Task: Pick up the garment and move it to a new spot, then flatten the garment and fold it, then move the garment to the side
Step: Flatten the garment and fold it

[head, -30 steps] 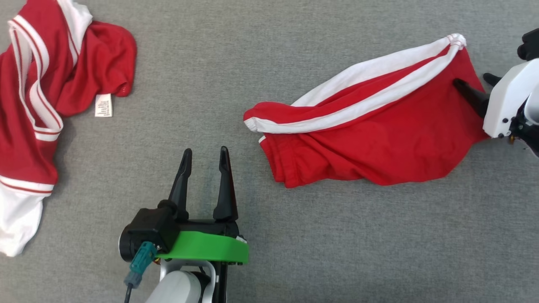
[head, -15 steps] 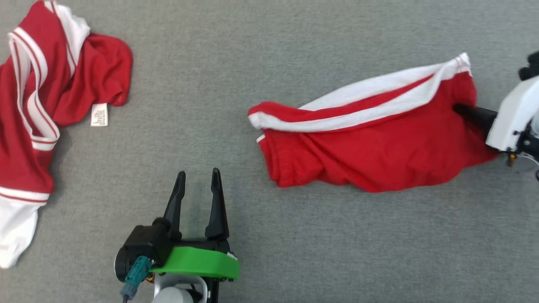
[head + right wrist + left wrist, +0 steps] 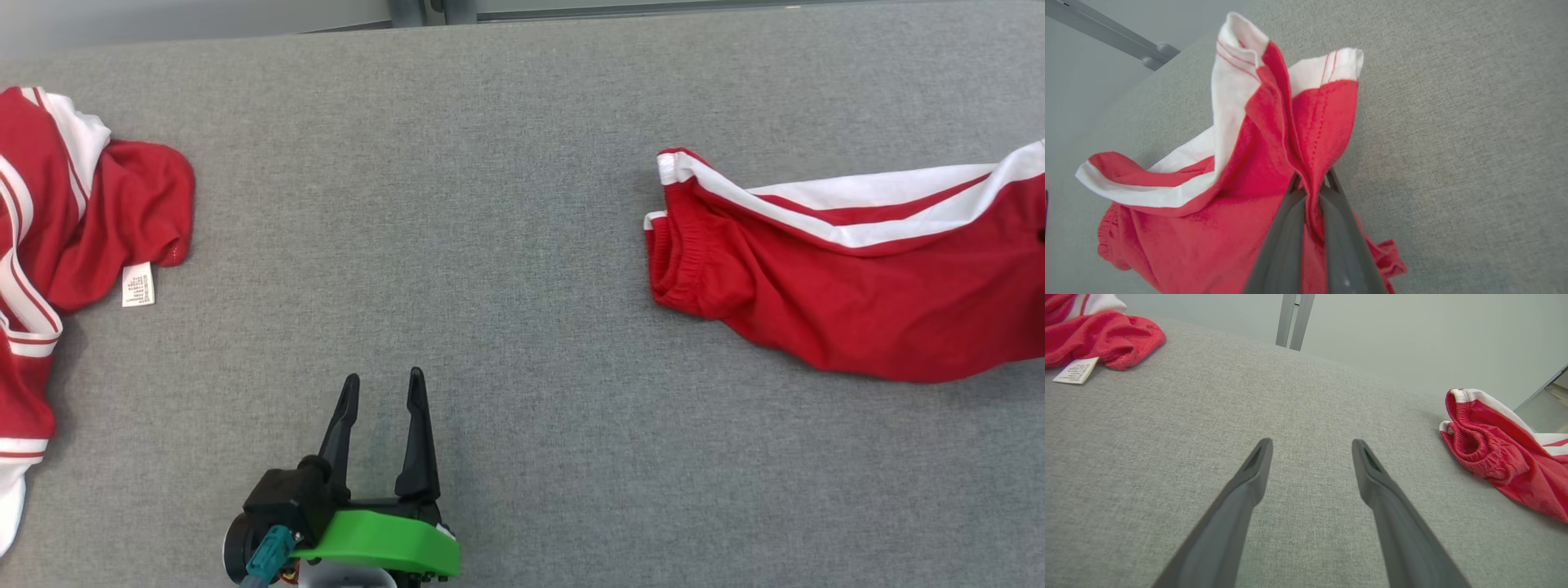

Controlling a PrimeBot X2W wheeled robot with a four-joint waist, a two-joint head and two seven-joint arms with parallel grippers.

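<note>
Grey surface (image 3: 506, 204), red shorts (image 3: 857, 286) (right end off-frame)

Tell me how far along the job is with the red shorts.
Done: the pickup. The right claw is shut on a bunched edge of the red shorts. In hand: the move to a new spot; the shorts stretch crumpled across the grey surface, running off the head view's right edge. Left: flattening, folding and setting aside. The left claw is open over bare surface, holding nothing.
</note>
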